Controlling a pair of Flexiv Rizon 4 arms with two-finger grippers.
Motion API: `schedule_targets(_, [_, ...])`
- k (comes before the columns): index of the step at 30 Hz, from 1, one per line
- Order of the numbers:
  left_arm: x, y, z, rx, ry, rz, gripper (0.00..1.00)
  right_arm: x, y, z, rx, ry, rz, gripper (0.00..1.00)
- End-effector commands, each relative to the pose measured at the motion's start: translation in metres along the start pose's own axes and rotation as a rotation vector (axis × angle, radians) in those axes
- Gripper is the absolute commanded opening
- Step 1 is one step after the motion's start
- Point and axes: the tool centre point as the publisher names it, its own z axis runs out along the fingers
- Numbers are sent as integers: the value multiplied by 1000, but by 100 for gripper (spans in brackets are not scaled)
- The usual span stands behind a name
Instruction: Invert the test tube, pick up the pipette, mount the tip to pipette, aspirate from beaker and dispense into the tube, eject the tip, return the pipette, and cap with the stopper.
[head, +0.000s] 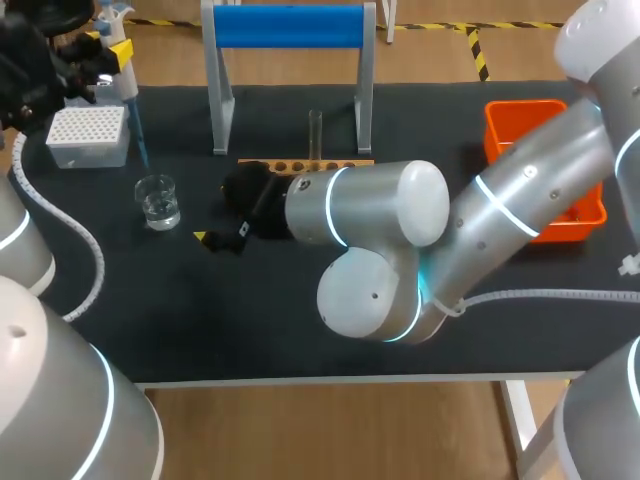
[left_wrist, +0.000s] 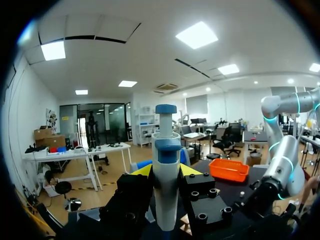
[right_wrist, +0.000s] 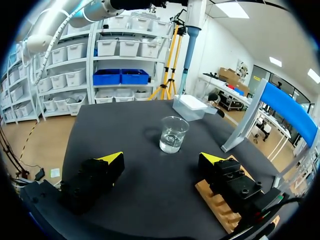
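Note:
My left gripper (left_wrist: 166, 172) is shut on the white and blue pipette (left_wrist: 166, 185), held upright between its yellow-tipped fingers. From above, the pipette (head: 118, 50) is at the table's far left, and its thin mounted tip (head: 138, 135) points down, ending just behind the glass beaker (head: 158, 200) of clear liquid. My right gripper (right_wrist: 162, 160) stands open low over the mat, facing the beaker (right_wrist: 173, 134), nothing between its fingers. One of its fingers (right_wrist: 227, 177) is over the wooden rack (right_wrist: 220, 205). The test tube (head: 315, 135) stands upright in that rack (head: 305, 162).
A white tip box (head: 88, 135) sits at the far left behind the beaker. A blue-topped stand (head: 290, 25) rises behind the rack. An orange bin (head: 545, 170) is at the right. My right arm's elbow (head: 370, 260) spans the table's middle.

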Motion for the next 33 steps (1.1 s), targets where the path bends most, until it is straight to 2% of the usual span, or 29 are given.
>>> schedule_targets(1, [0,11,6,12,-8,0,0,2,-3,3,-8,-5,1,100])
schedule_targets(19, [-5,50,13,-35,-22,-17,0,2,-3,3,-8,-5,1,100])
schedule_targets(33, [-8,65,12,-4,-59,-37,0,2,-3,3,-8,-5,1,100])
